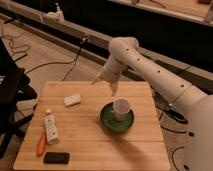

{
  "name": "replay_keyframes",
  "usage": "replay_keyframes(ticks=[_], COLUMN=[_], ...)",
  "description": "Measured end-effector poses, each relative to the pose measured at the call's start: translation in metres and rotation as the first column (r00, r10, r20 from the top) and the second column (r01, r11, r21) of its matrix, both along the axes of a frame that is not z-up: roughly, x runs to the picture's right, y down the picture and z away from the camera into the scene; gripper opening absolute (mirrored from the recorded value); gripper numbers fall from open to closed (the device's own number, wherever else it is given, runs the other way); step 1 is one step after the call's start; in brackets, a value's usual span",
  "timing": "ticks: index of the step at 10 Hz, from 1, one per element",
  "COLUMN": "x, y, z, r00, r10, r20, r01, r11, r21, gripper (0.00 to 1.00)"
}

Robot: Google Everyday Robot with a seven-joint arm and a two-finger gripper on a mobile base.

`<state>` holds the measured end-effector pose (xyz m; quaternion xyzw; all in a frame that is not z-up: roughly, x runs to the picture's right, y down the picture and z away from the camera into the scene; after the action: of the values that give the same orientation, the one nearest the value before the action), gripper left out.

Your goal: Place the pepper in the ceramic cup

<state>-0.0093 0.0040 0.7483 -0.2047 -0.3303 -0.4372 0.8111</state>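
Pincer (104, 84) hovers spread open and empty, just behind and left of the ceramic cup (120, 107); likely readied for pickup. Cup stands mouth-up, ready to receive. Pepper (41, 144) lies ungrasped on the desk (90, 145), well left of the cup, nearer the camera.

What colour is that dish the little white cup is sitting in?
Dark green dish, clearest in the camera view; the gripper hovers over the table behind it.
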Motion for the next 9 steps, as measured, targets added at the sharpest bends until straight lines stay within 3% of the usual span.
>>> replay_keyframes(ticks=[6, 9], x=[0.002, -0.009], y=[-0.001, -0.005], z=[0.001, -0.006], r00=[1.000, 0.996], r10=[-0.003, -0.083], r20=[-0.006, 0.025], r01=[0.003, 0.082], r11=[1.0000, 0.9956], r21=[0.000, 0.045], gripper=[0.73, 0.73])
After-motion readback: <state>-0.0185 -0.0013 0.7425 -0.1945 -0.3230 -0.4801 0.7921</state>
